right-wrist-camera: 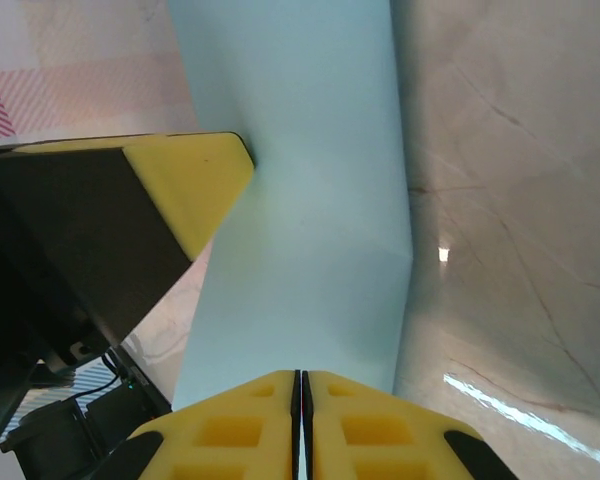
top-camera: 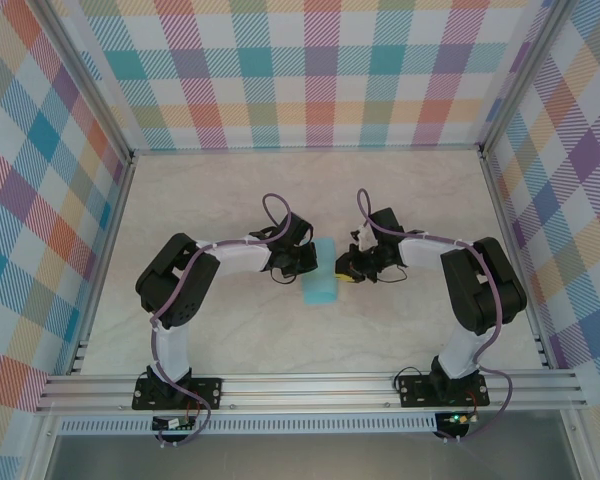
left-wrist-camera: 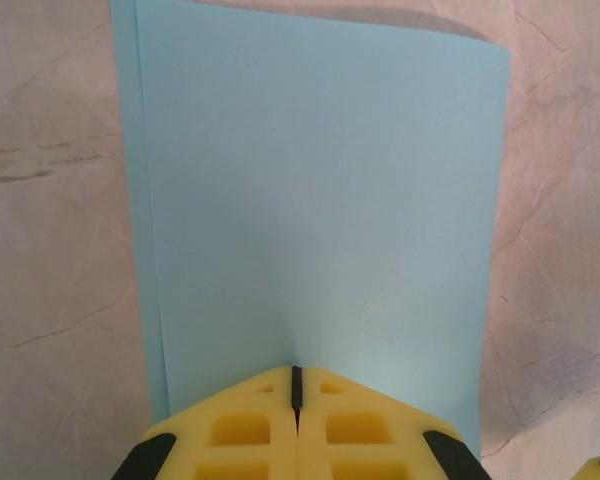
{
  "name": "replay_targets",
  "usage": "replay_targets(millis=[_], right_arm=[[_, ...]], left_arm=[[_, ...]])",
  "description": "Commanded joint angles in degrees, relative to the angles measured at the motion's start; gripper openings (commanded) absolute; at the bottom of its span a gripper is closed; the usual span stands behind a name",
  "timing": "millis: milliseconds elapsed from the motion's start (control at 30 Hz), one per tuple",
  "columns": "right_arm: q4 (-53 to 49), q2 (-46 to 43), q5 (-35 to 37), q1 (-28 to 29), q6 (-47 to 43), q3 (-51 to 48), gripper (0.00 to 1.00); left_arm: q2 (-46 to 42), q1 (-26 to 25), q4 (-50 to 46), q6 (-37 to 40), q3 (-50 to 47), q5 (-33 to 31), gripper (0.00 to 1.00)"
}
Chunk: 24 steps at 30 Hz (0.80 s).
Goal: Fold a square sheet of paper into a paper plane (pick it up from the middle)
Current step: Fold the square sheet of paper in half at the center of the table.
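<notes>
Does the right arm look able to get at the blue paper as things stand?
Probably yes: the right hand looks closed on an edge of the folded light-blue paper, with the left hand pinching another edge.

A thin light-blue paper sheet (right-wrist-camera: 300, 200) runs off the right wrist view's top edge; the right gripper's yellow fingers (right-wrist-camera: 230, 430) hide its near edge.

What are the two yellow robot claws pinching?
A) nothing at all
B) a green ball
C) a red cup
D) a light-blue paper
D: the left gripper and the right gripper are each shut on an edge of the light-blue sheet of paper.
</notes>
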Motion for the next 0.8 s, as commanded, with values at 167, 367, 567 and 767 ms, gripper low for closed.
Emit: replay_targets(millis=[167,367,567,767], right_arm=[[1.1,5.1,-1.5,0.8,-0.8,0.5,0.12],[0.9,8.1,-0.3,1.3,-1.1,-0.5,0.12],[-0.1,3.0,-2.2,1.4,-1.2,-2.1,0.12],[-2.2,0.2,-2.0,2.5,-1.7,-3.9,0.12]], left_arm=[[1.4,-0.1,-6.8,-0.1,-2.5,-4.0,0.04],[1.5,-0.1,-7.4,-0.4,-2.4,-5.4,0.04],[1.6,-0.1,-7.8,-0.4,-2.3,-5.8,0.04],[1.8,-0.1,-7.5,-0.6,-2.3,-5.9,0.04]])
